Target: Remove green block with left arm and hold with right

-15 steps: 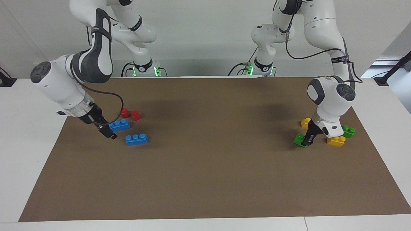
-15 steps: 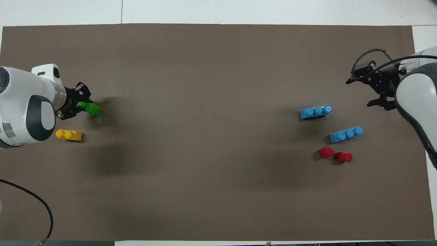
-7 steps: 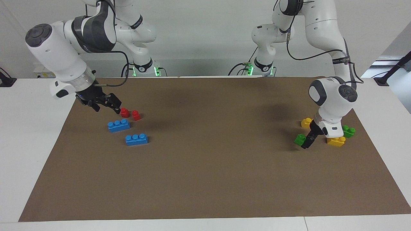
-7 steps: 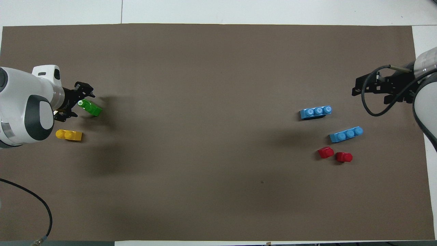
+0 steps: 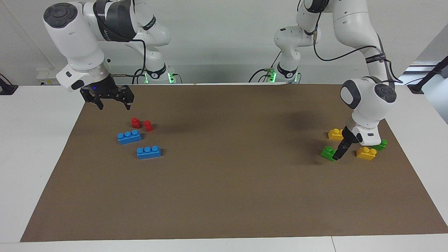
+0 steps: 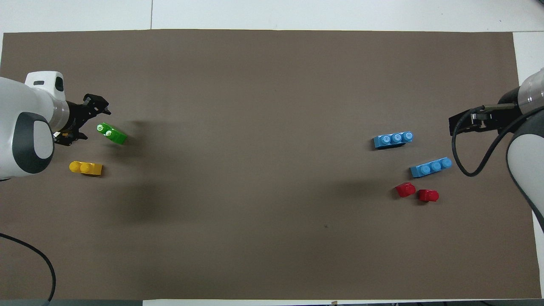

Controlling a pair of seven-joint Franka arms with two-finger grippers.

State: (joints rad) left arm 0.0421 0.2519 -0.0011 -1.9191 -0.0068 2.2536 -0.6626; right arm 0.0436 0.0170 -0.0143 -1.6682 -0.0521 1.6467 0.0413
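The green block [image 5: 328, 152] rests on the brown mat [image 5: 224, 182] at the left arm's end; it also shows in the overhead view [image 6: 111, 133], studs turned toward the gripper. My left gripper [image 5: 340, 151] is open and empty, tips just beside the block, a small gap showing in the overhead view [image 6: 85, 120]. My right gripper [image 5: 112, 102] is open and empty. It hangs raised over the mat's corner at the right arm's end, off to the side of the blue bricks; the overhead view [image 6: 462, 123] shows it too.
Two yellow bricks [image 5: 336, 133] [image 5: 366, 153] and a darker green brick [image 5: 381, 143] lie around the left wrist. Two blue three-stud bricks [image 5: 129, 136] [image 5: 148, 152] and two red bricks [image 5: 136, 122] [image 5: 148, 125] lie at the right arm's end.
My left gripper opened, let go of the green block and drew back a little. My right arm rose from beside the blue bricks and swung toward the robots, gripper now pointing down.
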